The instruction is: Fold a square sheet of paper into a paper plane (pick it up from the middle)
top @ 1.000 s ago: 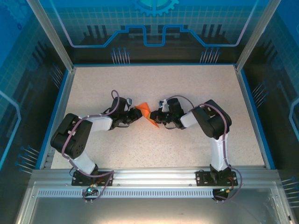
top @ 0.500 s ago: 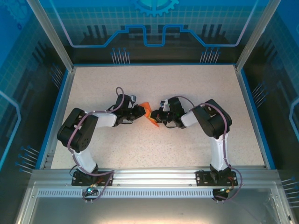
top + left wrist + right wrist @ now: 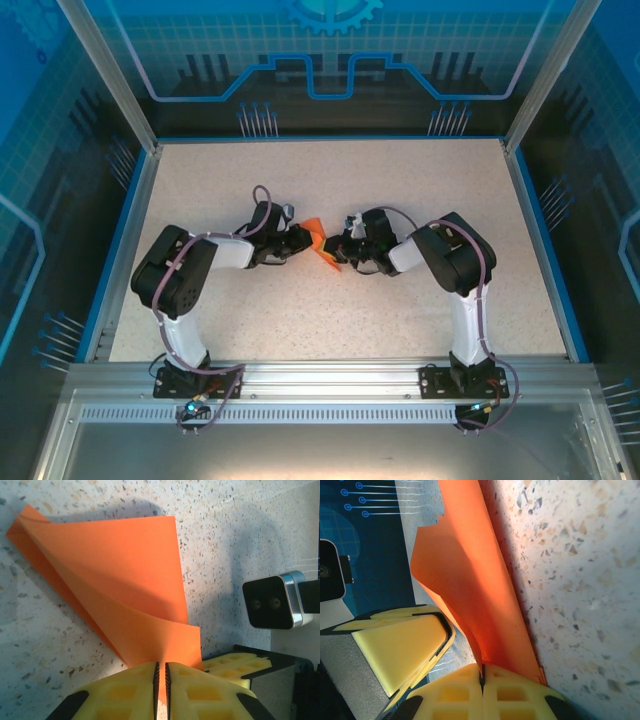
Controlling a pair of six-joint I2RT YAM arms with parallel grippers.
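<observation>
The square sheet of paper [image 3: 316, 238], bright orange and partly folded, stands up off the table between my two grippers at mid-table. My left gripper [image 3: 303, 239] meets it from the left. In the left wrist view its yellow jaws [image 3: 161, 680] are pinched on a raised flap of the paper [image 3: 115, 575], with just a thin slit between the pads. My right gripper [image 3: 336, 256] comes from the right. Its jaws [image 3: 482, 677] are shut tight on the lower edge of the paper [image 3: 470, 570].
Speckled tabletop [image 3: 400, 180] lies all around, bounded by a blue rim [image 3: 540, 230] and frame posts. The right gripper's fingers [image 3: 235, 664] and wrist camera [image 3: 272, 602] sit close beside the left jaws. A left finger [image 3: 400, 645] stands just left of the right jaws.
My left arm has reached right, up to the paper, and its jaws have narrowed onto the flap. The paper shows smaller from above. The right arm has stayed put.
</observation>
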